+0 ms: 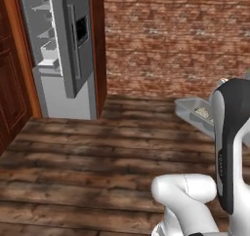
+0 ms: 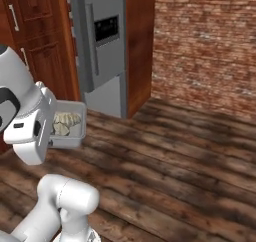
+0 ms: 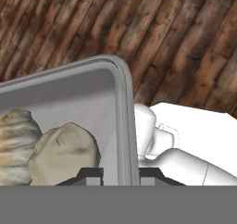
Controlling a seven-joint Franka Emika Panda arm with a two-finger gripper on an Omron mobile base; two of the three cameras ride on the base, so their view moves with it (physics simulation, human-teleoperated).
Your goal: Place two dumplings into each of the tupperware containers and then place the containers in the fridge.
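Grey translucent plastic: one tupperware container [image 3: 121,102] clamped by its rim between the fingers [image 3: 95,174] at the bottom centre of the hand view, jaws nearly closed with the raised wall running up between the two dark tips. Inside, at lower left of that view, two dumplings [image 3: 65,153], pale beige and crimped, lying touching each other against the near wall. Behind the tray there, dark wooden floor [image 3: 176,38] planks seen from above.

In the left base view, same container [image 1: 193,112] at middle right, held level above the floor [image 1: 88,152], partly hidden behind the dark-and-white arm; a pale dumpling [image 1: 202,113] just visible in it. Upper left of that view, the fridge [image 1: 66,45] standing with a door swung open, white shelves showing in the interior, red-brown wood panels on either side, brick wall [image 1: 176,35] filling the upper right.

In the right base view, container [image 2: 75,123] at middle left, just beside the white wrist, with both dumplings [image 2: 64,123] plainly seen from the side. Fridge [image 2: 102,46] at upper centre of that view, grey front with a dark dispenser panel facing the camera, interior not visible from this side. Fridge well apart from the held container in the left base view, but right next to it in the right base view.
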